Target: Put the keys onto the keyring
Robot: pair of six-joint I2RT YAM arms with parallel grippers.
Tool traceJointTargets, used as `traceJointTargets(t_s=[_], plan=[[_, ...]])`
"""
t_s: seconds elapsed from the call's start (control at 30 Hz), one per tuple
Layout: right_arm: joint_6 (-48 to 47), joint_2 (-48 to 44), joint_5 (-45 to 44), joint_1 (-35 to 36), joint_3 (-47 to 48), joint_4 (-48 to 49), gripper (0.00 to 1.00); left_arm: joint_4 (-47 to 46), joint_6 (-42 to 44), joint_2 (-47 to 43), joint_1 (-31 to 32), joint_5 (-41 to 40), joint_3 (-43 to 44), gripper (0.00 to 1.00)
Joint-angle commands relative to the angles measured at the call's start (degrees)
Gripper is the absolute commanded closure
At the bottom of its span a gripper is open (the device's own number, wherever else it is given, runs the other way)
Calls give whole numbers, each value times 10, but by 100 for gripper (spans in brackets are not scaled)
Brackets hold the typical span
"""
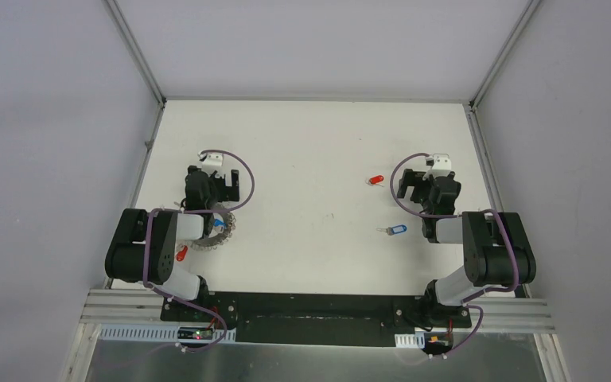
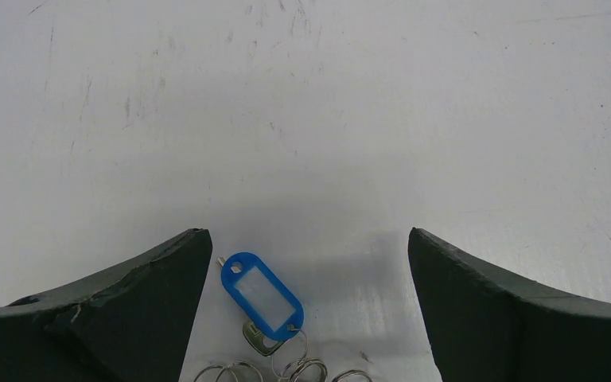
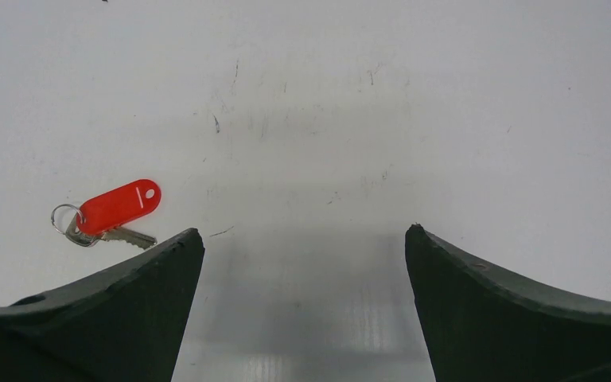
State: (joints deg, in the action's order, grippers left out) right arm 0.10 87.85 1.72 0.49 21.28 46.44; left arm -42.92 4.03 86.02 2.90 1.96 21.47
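Holding: right hand [image 3: 302, 235] spread wide, grasping nothing; left hand [image 2: 310, 239] likewise released.
Right hand pose: angled down at the bare tabletop [image 3: 366, 119], with the red-tagged key [image 3: 115, 208] just outside one finger.
Left hand pose: hovering over the keyring [image 1: 216, 239] rim; a blue tag [image 2: 261, 296] hung on a wire loop [image 2: 290, 368] lies between its fingers.
Loose keys: red-tagged key near the right hand; blue-tagged key [image 1: 397, 230] closer to the arm bases; both well apart from the keyring.
Handling: probably light, stiff and thin; the smooth oval tag looks the best place to pinch, across its narrow sides.
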Motion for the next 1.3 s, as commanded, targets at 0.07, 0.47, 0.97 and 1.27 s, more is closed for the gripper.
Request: traceJointTargets(t_s=[0.07, 0.47, 0.97, 1.27], plan=[[-3, 2, -6, -3, 1, 28, 0, -30, 7, -1, -2, 12, 4, 1], [-3, 2, -6, -4, 1, 28, 0, -28, 7, -1, -3, 12, 5, 1], [266, -127, 17, -4, 260, -634, 0, 774, -298, -223, -2, -37, 285, 1], [281, -130, 124, -4, 260, -742, 0, 898, -369, -205, -2, 90, 294, 2]])
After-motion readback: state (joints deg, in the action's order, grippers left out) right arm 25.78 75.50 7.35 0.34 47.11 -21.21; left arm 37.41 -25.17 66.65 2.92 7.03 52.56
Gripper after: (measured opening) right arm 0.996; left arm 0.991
